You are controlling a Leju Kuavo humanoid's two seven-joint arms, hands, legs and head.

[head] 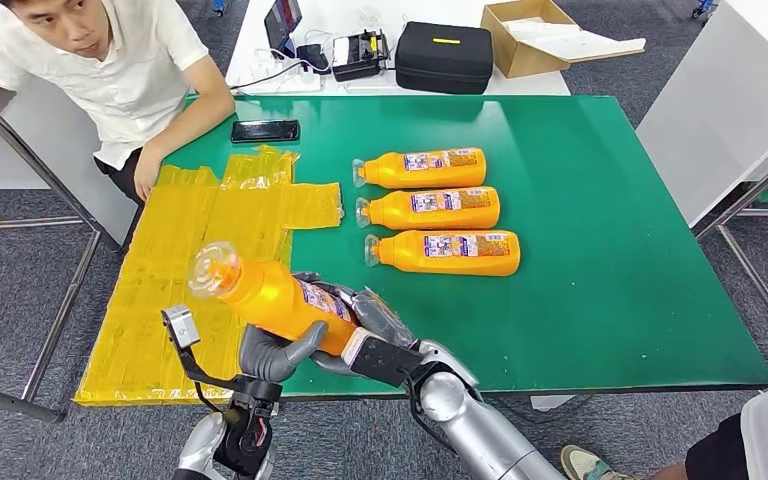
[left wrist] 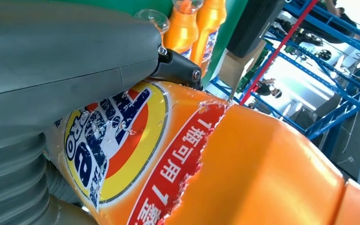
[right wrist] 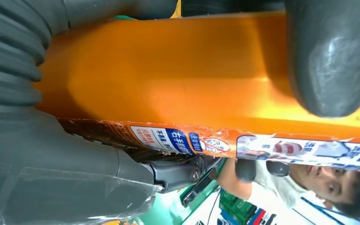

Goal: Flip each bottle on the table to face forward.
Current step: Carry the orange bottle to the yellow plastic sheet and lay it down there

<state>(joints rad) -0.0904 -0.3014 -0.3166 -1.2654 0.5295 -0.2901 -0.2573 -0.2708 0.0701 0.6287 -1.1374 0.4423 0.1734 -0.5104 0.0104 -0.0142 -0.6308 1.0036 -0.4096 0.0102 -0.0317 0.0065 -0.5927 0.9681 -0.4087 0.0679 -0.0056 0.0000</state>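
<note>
We start at the hands. Right hand (head: pixel 360 325) is wrapped round the lower body of the held bottle (head: pixel 275 298), fingers over the top, thumb under. Left hand (head: pixel 278 352) cups the same bottle from below, thumb pressed against its near side. So both hands are closed on one bottle, none free.

Held bottle is lifted above the near table edge, over the boundary between the yellow sheet (head: pixel 175 270) and the green table (head: pixel 600 250). Long axis runs diagonal: clear cap (head: pixel 212 268) up and toward robot's left, base down into the right palm. Tilted, not lying flat.

Key relation for next move, as we judge it: the bottle needs a roll about its long axis, then set-down. The row of three bottles sits farther out and to the right of the hands, so right arm is nearer that row.

Look: orange plastic, clear cap. Left wrist view shows the round blue/yellow/red logo label (left wrist: pixel 117 140) on the side facing that cam; right wrist view shows a plain orange side plus a strip of small-print label (right wrist: pixel 225 143).

Row: far bottle (head: pixel 425 168), middle bottle (head: pixel 432 208), near bottle (head: pixel 448 252), all lying flat, parallel, caps to robot's left, small-print labels up. We'd guess those aren't flipped yet.

Person (head: pixel 110 60) sits at the table's far-left corner; phone (head: pixel 265 130) nearby.
</note>
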